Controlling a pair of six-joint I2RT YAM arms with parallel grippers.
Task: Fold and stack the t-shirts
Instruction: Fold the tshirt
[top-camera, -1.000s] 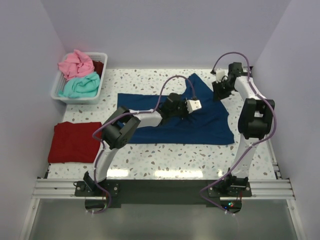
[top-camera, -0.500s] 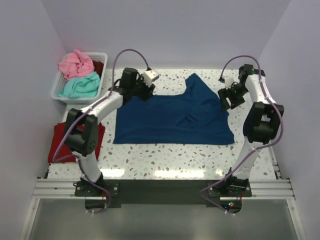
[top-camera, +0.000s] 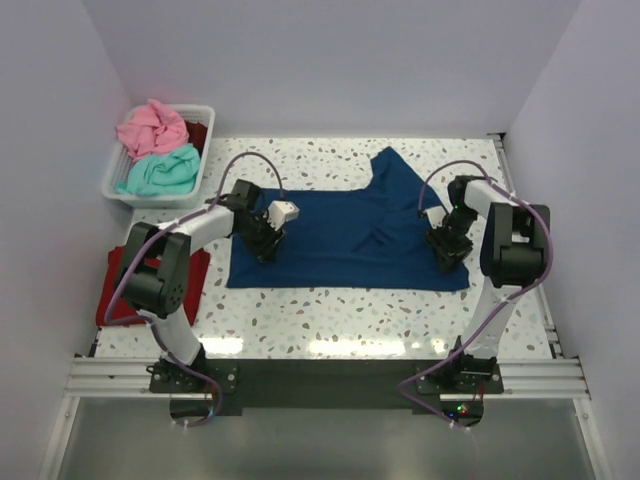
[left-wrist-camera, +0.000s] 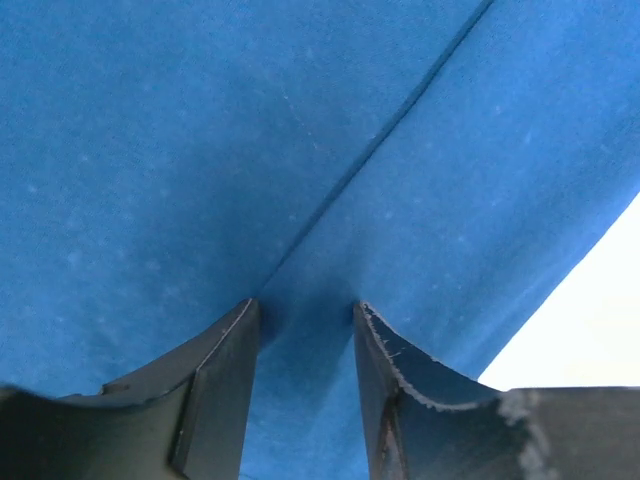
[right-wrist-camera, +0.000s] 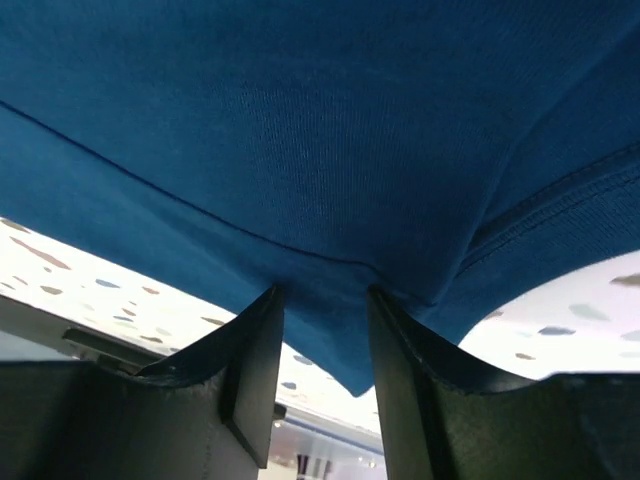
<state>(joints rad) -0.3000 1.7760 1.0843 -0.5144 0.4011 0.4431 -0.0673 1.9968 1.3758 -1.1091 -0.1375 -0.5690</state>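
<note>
Hidden: the left arm covers much of the dark red t-shirt (top-camera: 110, 300), which lies to the left of the left pincer (top-camera: 265, 250).
Navy t-shirt (top-camera: 350, 235): spread on the counter (top-camera: 330, 315) between both pincers, with one sleeve jutting away and creases toward the right pincer (top-camera: 447, 258).
Left pincer: narrow gap with cloth and a seam in it, at the near-left corner. Whether it is clamped cannot be told.
Right pincer: part open at the near-right corner.
Basket (top-camera: 155, 199): well beyond the left pincer. It holds the pink t-shirt (top-camera: 150, 128) above the teal t-shirt (top-camera: 160, 170).
</note>
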